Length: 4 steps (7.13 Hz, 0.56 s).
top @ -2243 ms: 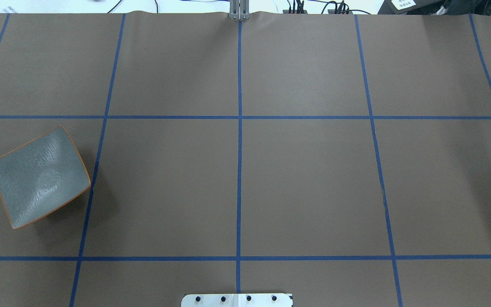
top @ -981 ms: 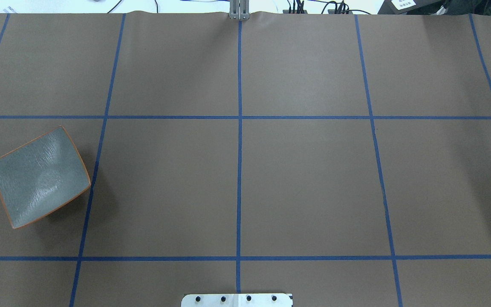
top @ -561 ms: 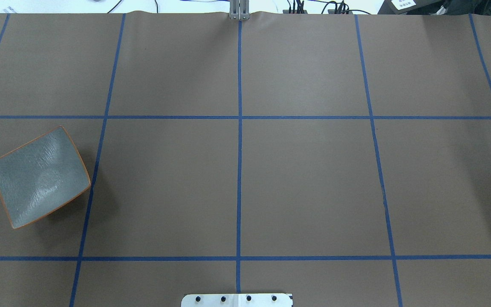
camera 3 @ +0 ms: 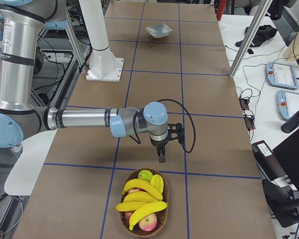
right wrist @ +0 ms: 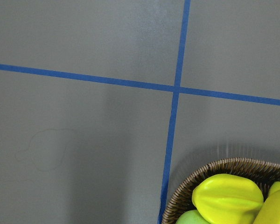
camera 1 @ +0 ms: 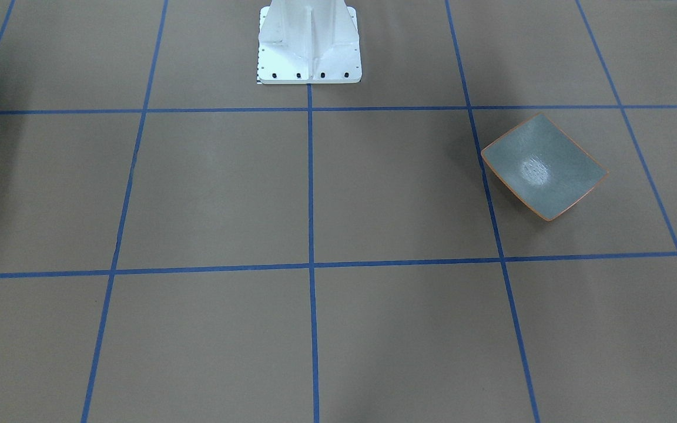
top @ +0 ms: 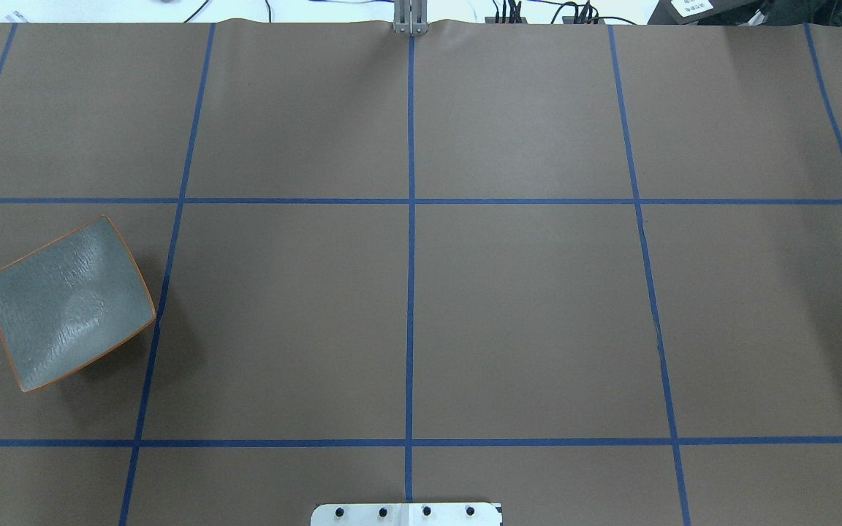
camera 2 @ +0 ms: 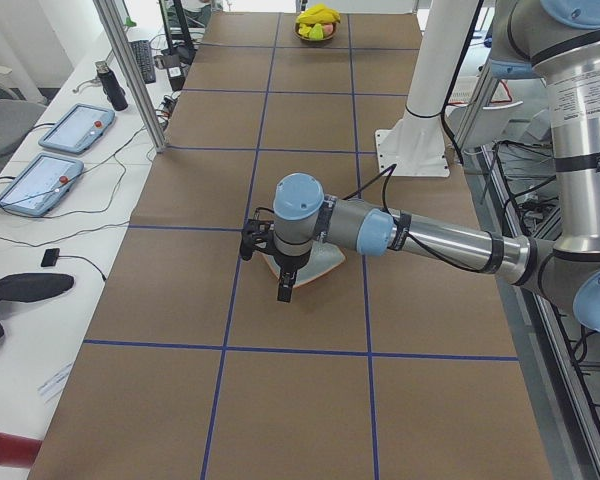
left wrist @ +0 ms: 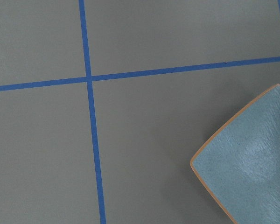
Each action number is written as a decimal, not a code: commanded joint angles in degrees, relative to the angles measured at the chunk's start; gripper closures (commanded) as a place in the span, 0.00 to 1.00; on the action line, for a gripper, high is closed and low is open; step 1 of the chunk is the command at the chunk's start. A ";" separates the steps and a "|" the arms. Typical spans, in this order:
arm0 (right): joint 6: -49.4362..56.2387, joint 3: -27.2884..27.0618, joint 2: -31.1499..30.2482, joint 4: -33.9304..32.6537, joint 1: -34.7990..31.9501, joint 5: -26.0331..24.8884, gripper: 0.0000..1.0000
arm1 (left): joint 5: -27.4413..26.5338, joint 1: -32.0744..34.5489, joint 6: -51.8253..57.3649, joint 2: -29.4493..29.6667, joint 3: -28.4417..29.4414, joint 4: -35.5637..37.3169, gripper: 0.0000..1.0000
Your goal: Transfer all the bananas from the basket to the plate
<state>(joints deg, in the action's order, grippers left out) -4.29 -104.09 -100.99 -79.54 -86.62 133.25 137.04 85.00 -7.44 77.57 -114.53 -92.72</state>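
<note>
Bananas [camera 3: 139,196] lie piled in the wicker basket [camera 3: 161,223] at the end of the counter [top: 523,307] on my right side, along with a green apple [camera 3: 145,175] and some red fruit. I count three bananas, perhaps four, since they overlap. My right gripper [camera 3: 161,158] hangs above the counter just short of the basket. The basket lies at the gripper's 6 o'clock in the right-side view and shows as a rim with fruit inside at 5 o'clock in my right wrist camera. The plate [top: 66,303] sits at 9 o'clock on the counter in the overhead view, well apart from the basket. My left gripper [camera 2: 284,290] hangs above the counter near the plate, which fills the 4 o'clock corner of my left wrist camera. Both grippers point down. Only the side views show them, and both stand wide open and empty.
</note>
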 commanded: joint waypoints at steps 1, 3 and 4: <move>-0.37 -0.15 -1.13 0.53 -0.04 -1.50 0.00 | 0.07 -0.01 -0.03 -0.05 -0.08 0.00 0.00; 0.24 -0.15 -2.72 0.79 -0.04 -4.82 0.00 | 0.07 -0.01 -0.03 -0.05 -0.17 0.09 0.00; 0.33 -0.15 -3.59 0.79 -0.04 -5.89 0.00 | 0.15 -0.01 -0.12 -0.05 -0.26 0.00 0.00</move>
<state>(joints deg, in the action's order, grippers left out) -4.11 -104.24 -103.52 -78.81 -86.66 129.11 137.13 84.99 -7.49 77.55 -114.70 -92.69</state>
